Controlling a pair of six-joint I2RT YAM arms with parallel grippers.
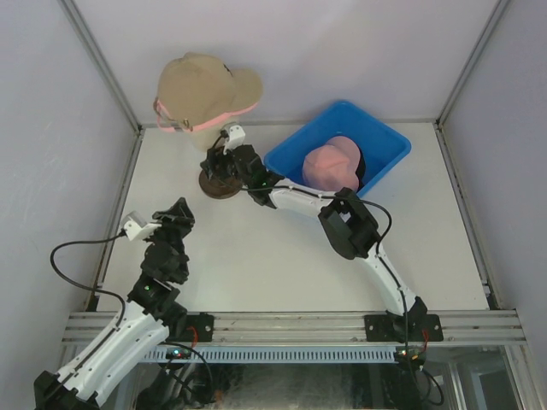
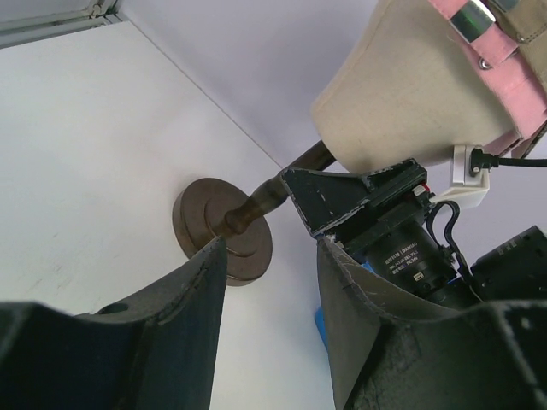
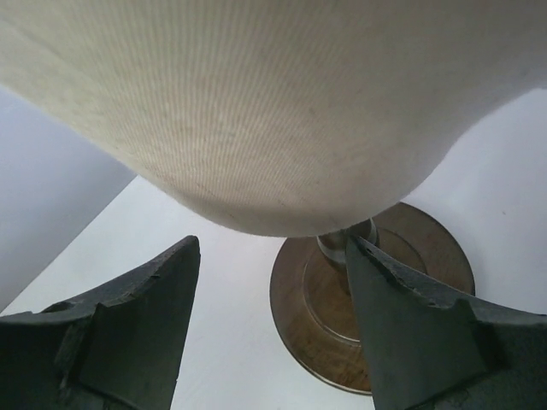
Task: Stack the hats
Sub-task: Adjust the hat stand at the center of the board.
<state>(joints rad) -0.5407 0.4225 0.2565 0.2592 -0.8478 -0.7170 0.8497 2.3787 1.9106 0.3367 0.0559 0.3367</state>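
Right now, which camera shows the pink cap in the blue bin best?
Top external: the pink cap shows whole in the blue bin, a black cap peeking out beside it. Left wrist catches only a sliver of bin; right wrist shows neither.

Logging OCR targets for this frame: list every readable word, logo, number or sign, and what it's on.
Nothing reads cleanly in any view.
White print on the black round housing of the right arm's wrist, left wrist view: too small and blurred to read.
On the tan cap: a small dark mark above the brim, too small to read. On the pink cap: no logo or lettering showing.
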